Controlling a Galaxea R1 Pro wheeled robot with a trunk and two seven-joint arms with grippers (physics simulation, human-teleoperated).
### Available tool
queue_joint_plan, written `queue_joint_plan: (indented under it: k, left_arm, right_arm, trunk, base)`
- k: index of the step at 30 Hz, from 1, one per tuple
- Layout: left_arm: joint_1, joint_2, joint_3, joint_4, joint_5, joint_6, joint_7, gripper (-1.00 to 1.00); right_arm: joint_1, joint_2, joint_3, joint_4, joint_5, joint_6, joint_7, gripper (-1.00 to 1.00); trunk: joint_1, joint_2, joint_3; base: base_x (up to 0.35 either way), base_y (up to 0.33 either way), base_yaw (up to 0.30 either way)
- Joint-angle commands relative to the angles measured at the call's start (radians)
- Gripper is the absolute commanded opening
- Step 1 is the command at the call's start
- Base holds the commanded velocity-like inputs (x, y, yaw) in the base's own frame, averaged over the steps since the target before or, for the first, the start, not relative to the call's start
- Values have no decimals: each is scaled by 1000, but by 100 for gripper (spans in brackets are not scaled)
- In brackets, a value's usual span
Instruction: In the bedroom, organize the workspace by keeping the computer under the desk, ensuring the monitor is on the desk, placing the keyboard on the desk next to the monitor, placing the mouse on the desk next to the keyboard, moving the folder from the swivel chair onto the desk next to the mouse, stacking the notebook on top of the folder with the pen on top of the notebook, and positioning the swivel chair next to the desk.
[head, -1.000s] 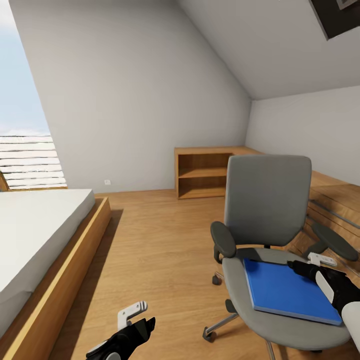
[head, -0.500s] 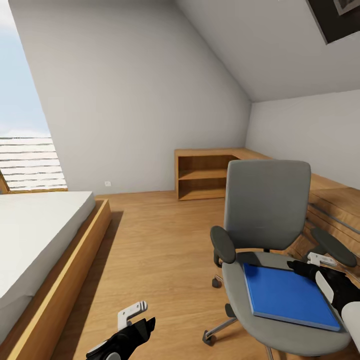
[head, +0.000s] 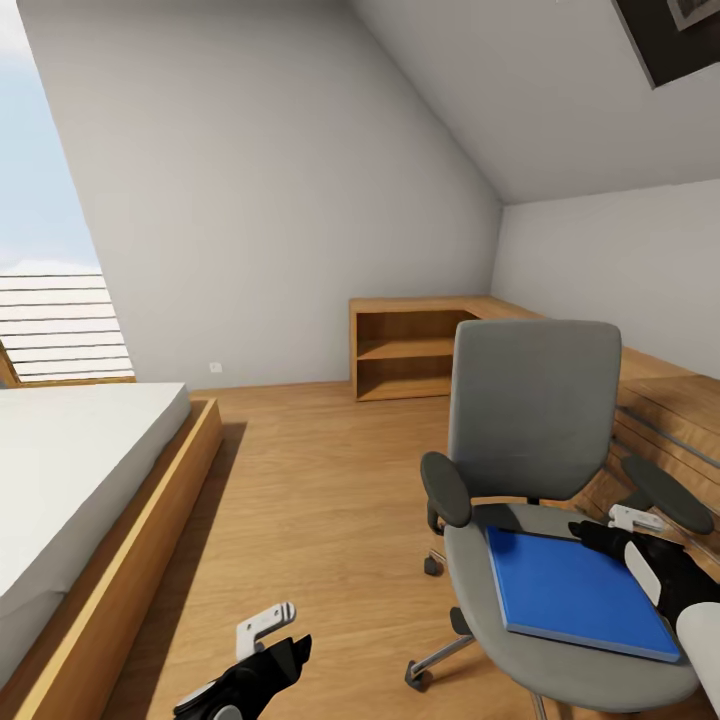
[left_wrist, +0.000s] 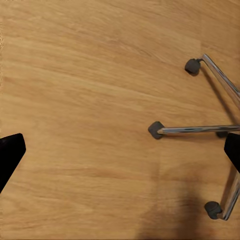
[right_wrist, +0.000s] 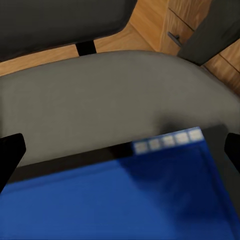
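Right claw (head: 612, 527) nearer folder (head: 572, 590).

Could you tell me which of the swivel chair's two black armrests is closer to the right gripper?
The armrest beside the wooden drawers: the right gripper hovers just below it, while the other armrest is across the folder.

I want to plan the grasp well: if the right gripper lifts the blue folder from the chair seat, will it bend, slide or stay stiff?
The folder looks thin and flat, so probably light and fairly stiff. It lies flat on the seat of the swivel chair, so getting a finger under an edge may be hard. Its surface seems smooth; it may slide when the right gripper pushes it.
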Motion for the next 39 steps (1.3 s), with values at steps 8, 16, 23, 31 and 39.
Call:
queue_joint_plan:
  k: [8, 16, 23, 31, 39]
  left_arm:
    - [0, 5, -2, -2, 11, 1, 9, 100]
    - [0, 6, -1, -2, 11, 1, 9, 100]
    - [0, 6, -1, -2, 11, 1, 9, 100]
    - [0, 6, -1, -2, 11, 1, 9, 100]
    - [0, 6, -3, -2, 11, -3, 8, 100]
  right_arm:
    - [0, 0, -6, -1, -5, 7, 4, 100]
    - [0, 0, -6, -1, -5, 8, 3, 100]
    - [0, 0, -6, -1, -5, 8, 4, 100]
    - [0, 0, -6, -1, -5, 8, 4, 100]
    - [0, 0, -6, -1, -5, 8, 4, 100]
  trunk:
    - [0, 0, -1]
    - [0, 0, -1]
    - [0, 0, -1]
    - [0, 0, -1]
    - [0, 0, -1]
  base:
    - [0, 0, 0]
    - [0, 0, 0]
    - [0, 0, 0]
    - [0, 0, 0]
    - [126, 0, 0]
